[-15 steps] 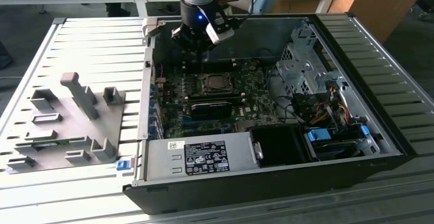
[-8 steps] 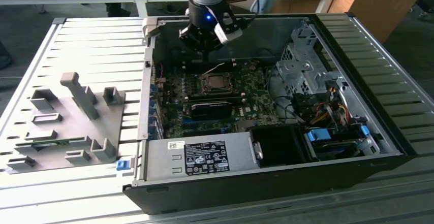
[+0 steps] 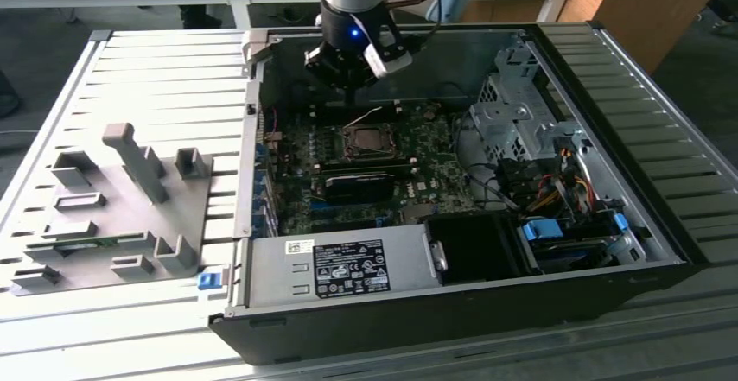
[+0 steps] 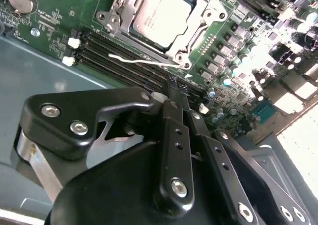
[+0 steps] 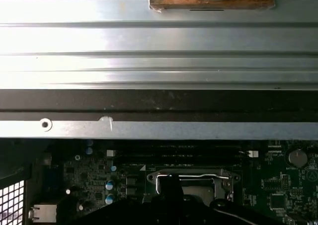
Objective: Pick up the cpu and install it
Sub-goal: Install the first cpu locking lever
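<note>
a: where does the gripper (image 3: pixel 349 94) stand?
b: in the exterior view it hangs inside the open computer case (image 3: pixel 645 225), near the case's far wall, above the far edge of the motherboard (image 3: pixel 302 204). in the second wrist view the gripper (image 4: pixel 177 88) shows its two black fingers (image 4: pixel 173 106) pressed together, with nothing between them. their tips sit over the memory slots (image 4: pixel 119 61), just beside the socket (image 4: pixel 196 24).

a: location of the cpu?
b: the cpu (image 4: pixel 161 15) lies flat in the socket, silvery-grey top up, inside the metal frame. in the exterior view the cpu (image 3: pixel 371 140) sits in the far half of the motherboard, apart from the gripper. the thin wire lever (image 4: pixel 144 61) sticks up at an angle from a corner of the socket. in the first wrist view the socket (image 5: pixel 191 183) is partly hidden behind the dark gripper body.

a: other items on the motherboard?
b: a round coin cell (image 4: pixel 21 0) near one corner in the second wrist view, and rows of small capacitors (image 4: pixel 238 61) beyond the socket. a black block (image 3: pixel 366 184) lies across the board on the near side of the cpu.

a: surroundings?
b: the case lies on a slatted metal table (image 3: pixel 162 79). a grey fixture tray (image 3: pixel 110 217) with upright blocks rests on the table toward the exterior view's left edge. a power supply (image 3: pixel 340 269) fills the case's near edge.
</note>
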Available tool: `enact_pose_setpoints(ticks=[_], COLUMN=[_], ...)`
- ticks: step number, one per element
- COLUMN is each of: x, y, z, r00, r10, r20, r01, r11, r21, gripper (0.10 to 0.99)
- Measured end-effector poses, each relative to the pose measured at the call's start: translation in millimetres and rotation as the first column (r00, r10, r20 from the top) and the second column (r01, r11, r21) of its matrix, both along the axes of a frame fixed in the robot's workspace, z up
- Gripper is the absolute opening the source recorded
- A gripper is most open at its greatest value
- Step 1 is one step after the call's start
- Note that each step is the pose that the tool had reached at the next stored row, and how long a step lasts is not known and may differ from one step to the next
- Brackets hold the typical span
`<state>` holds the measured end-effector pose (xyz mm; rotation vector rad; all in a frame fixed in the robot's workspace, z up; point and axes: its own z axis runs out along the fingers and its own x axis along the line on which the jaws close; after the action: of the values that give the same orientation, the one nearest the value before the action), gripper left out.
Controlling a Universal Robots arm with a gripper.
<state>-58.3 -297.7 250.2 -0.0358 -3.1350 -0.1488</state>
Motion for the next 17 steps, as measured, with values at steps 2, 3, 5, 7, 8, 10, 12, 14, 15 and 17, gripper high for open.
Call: enact_pose_setpoints(ticks=[2, 3, 5, 7, 8, 10, 12, 14, 15, 17], x=[0.8, 1.1, 1.4, 2.5, 3.1, 3.8, 6.1, 10.0, 11.7, 15.1], y=[-0.1, -0.1, -0.1, -0.1, -0.1, -0.1, -0.1, 0.0, 0.1, 0.2], z=[-1.1, -1.6, -2.6, -3.9, -4.9, -7.4, -9.6, -11.4, -12.1, -13.3], r00=[1.0000, 1.0000, 0.9999, 1.0000, 1.0000, 1.0000, 1.0000, 1.0000, 1.0000, 1.0000], r10=[-0.007, -0.010, -0.011, -0.009, -0.007, -0.002, 0.001, 0.001, 0.001, 0.001], r20=[-0.0001, -0.0001, -0.0001, 0.0000, -0.0001, -0.0001, 0.0000, -0.0001, -0.0001, 0.0000], r01=[0.007, 0.010, 0.011, 0.009, 0.007, 0.002, -0.001, -0.001, -0.001, -0.001], r11=[1.0000, 1.0000, 0.9999, 1.0000, 1.0000, 1.0000, 1.0000, 1.0000, 1.0000, 1.0000], r21=[0.000, 0.000, 0.000, 0.000, 0.000, 0.000, 0.000, 0.000, 0.000, 0.000], gripper=[0.106, 0.106, 0.106, 0.106, 0.106, 0.106, 0.106, 0.106, 0.106, 0.106])
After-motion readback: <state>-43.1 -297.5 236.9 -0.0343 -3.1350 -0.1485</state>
